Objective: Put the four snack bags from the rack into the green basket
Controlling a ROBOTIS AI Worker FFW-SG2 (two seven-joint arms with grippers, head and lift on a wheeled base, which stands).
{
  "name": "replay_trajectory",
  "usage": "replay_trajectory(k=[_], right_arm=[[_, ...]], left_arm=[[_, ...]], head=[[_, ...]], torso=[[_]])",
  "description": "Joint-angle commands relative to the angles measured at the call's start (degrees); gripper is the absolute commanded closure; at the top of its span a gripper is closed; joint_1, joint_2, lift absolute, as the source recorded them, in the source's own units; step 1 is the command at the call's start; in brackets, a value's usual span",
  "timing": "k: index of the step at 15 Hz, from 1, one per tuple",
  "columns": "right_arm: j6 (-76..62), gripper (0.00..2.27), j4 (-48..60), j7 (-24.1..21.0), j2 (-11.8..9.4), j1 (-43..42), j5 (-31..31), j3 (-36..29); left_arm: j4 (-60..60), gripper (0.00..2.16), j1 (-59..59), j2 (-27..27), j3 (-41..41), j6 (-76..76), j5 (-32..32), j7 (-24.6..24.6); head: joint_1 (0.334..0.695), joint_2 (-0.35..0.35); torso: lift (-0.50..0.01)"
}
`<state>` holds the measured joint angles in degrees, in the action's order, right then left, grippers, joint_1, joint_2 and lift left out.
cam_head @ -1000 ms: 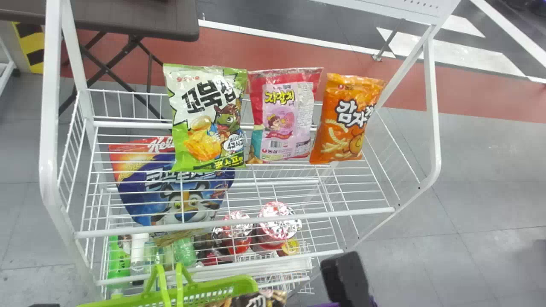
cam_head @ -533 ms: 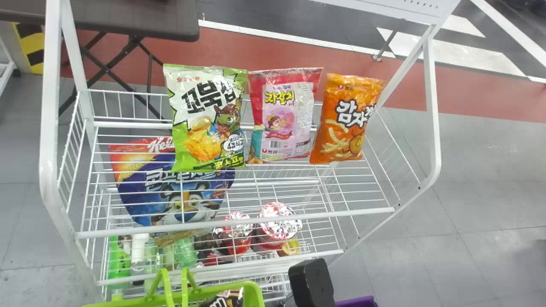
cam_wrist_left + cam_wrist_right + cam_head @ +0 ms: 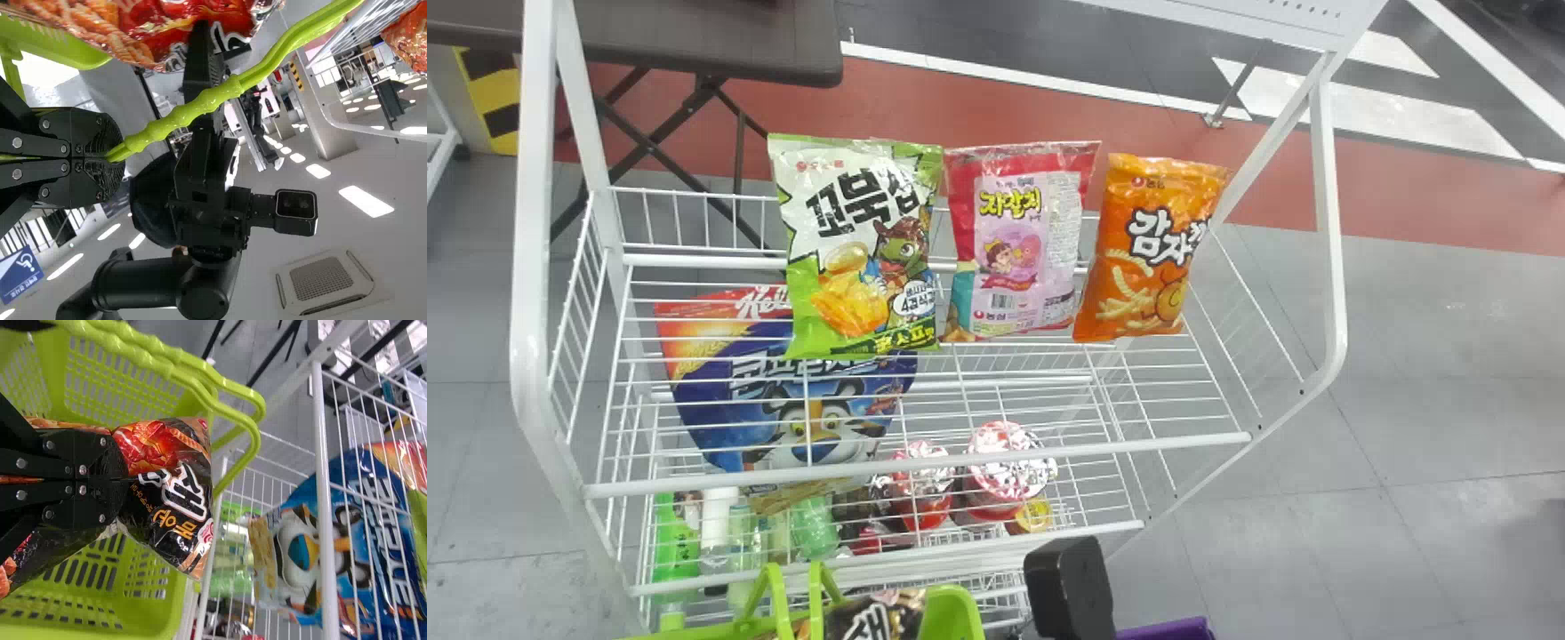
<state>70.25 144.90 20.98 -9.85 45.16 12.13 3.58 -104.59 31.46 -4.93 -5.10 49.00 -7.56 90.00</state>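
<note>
R gripper [image 3: 124, 479]: jaws pinched nearly tight on the black snack bag [image 3: 885, 615], held at the mouth of the green basket [image 3: 959, 612], w/ basket walls on both sides of it. L gripper [image 3: 119, 155]: jaws closed on a basket handle [image 3: 212, 99]. White wire rack [image 3: 925, 464], L to R: green-and-white bag [image 3: 863, 253], pink bag [image 3: 1018, 240], orange bag [image 3: 1149, 253], all three approx. upright, side by side. Lower shelf: blue cereal bag [image 3: 809, 418], partly behind the green-and-white bag, plus 2 red-topped cups [image 3: 1005, 462], near btm. ctr.
</note>
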Motion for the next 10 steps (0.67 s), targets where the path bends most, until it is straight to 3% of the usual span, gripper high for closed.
replay_trajectory(k=[1,2,3,8,10], right_arm=[[0.4,0.95,-0.1,1.7,0.0,0.8,0.3,0.4],[0.4,0.12,-0.8,1.7,0.1,0.9,0.3,0.5],[0.2,0.0,-1.1,1.6,0.2,0.9,0.1,0.4],[-1.9,0.06,-0.4,-0.1,0.4,1.0,-0.1,-2.1],[-13.0,0.06,-1.6,-3.5,0.7,0.2,-0.3,-2.6]], left_arm=[[0.0,2.13,0.0,0.1,0.0,-0.2,0.1,0.6],[0.0,2.13,0.0,0.2,0.0,-0.3,0.1,0.6],[0.0,2.13,0.0,0.2,0.0,-0.5,0.1,0.6],[0.0,2.13,0.0,0.2,0.1,-0.7,0.1,0.6],[0.1,2.13,0.0,0.2,0.0,-0.7,0.1,0.6]], head=[[0.695,-0.35],[0.695,-0.35],[0.695,-0.35],[0.695,-0.35],[0.695,-0.35]], torso=[[-0.006],[-0.006],[-0.006],[-0.006],[-0.006]])
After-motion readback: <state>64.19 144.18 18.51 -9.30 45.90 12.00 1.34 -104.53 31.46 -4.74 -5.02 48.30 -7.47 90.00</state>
